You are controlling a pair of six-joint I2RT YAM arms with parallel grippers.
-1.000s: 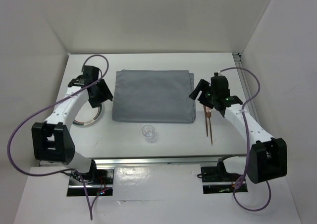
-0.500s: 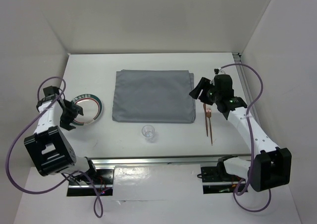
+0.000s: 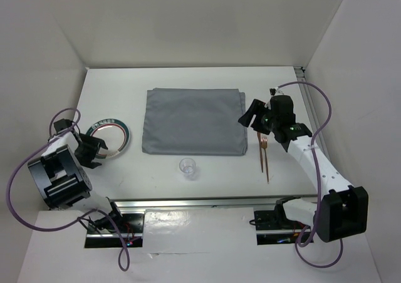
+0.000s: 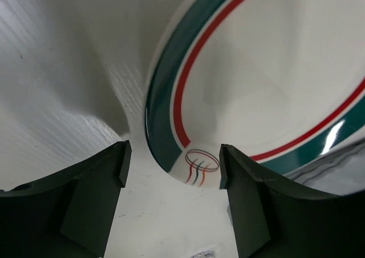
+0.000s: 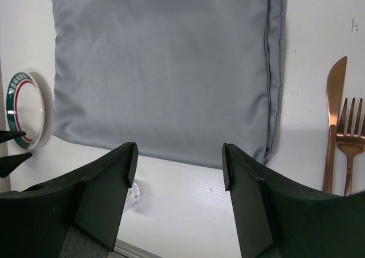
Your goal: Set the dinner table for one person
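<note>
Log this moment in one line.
left gripper open at plate rim | right gripper open near mat | knife, fork, cup on table

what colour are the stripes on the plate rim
Dark green band with a thin red line on the plate, clearest in the left wrist view.

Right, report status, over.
Left gripper open at plate rim. Right gripper open over mat, empty. Table: plate, cup, knife, fork all off the mat. Nothing blocking.

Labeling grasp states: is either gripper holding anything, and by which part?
Nothing is held. The left gripper is open at the rim of the plate, not clamped; the right gripper is open and empty above the grey mat.
</note>
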